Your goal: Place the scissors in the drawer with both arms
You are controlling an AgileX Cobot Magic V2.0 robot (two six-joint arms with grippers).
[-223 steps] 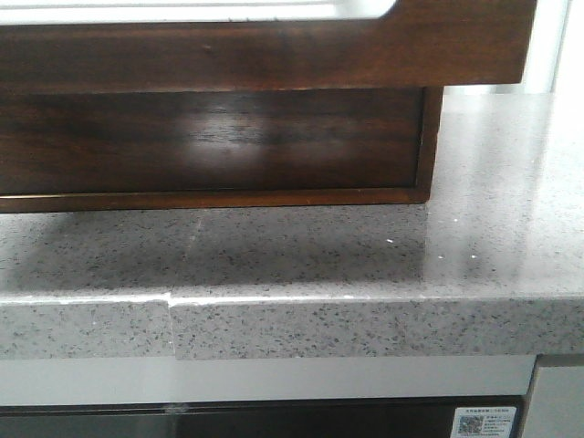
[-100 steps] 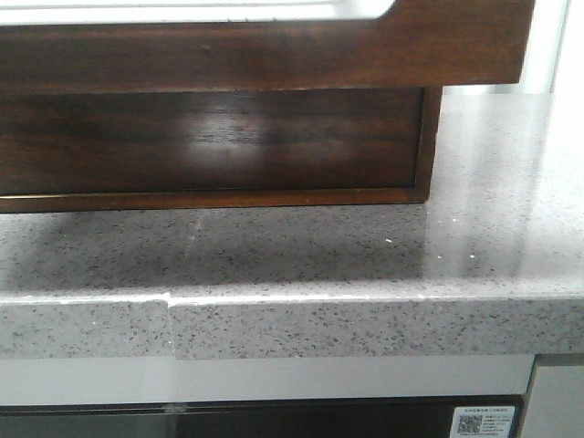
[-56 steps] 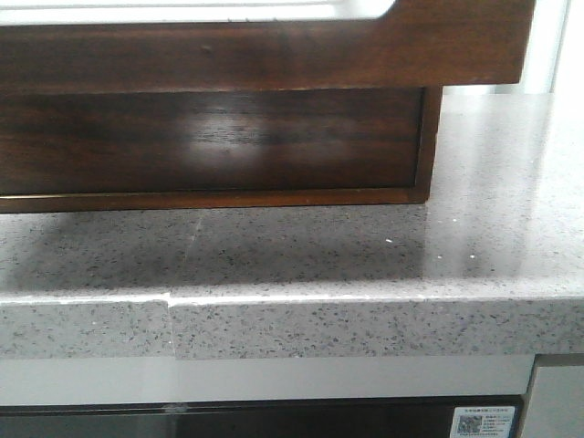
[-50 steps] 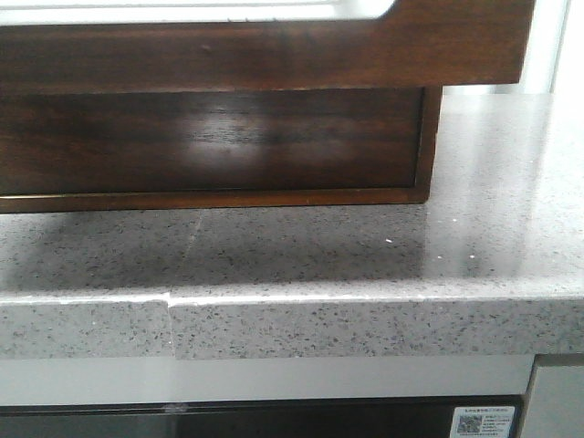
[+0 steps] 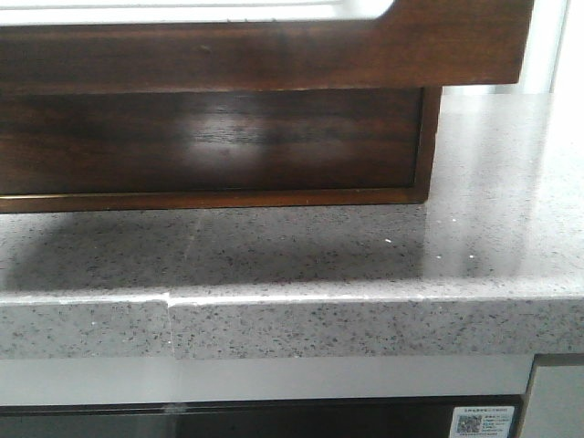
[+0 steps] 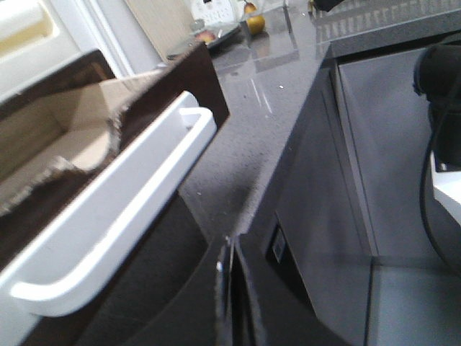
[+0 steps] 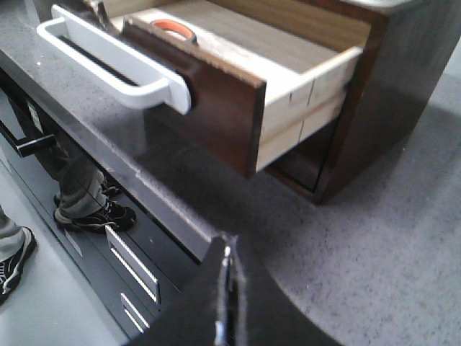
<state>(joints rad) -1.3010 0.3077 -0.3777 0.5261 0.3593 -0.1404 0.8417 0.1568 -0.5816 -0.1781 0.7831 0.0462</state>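
The dark brown drawer [image 7: 223, 94] is pulled out of its wooden box [image 7: 403, 72], with a white bar handle [image 7: 108, 61] on its front. The scissors [image 7: 173, 27] lie inside near the front; only an orange-lined grey loop shows. My right gripper [image 7: 227, 249] is shut and empty, above the counter edge in front of the drawer. My left gripper [image 6: 229, 249] is shut and empty, beside the drawer [image 6: 43, 137] and its handle [image 6: 122, 216]. The front view shows only the drawer front [image 5: 274, 55] overhanging the box [image 5: 228, 137], with no gripper and no scissors.
The speckled grey counter [image 5: 365, 246] ends in a front edge [image 5: 319, 319] close below the drawer. Dark cabinet fronts with bar handles [image 7: 133, 263] lie under it. A person's shoes [image 7: 94, 209] stand on the floor. A plate of fruit [image 6: 216, 32] sits far along the counter.
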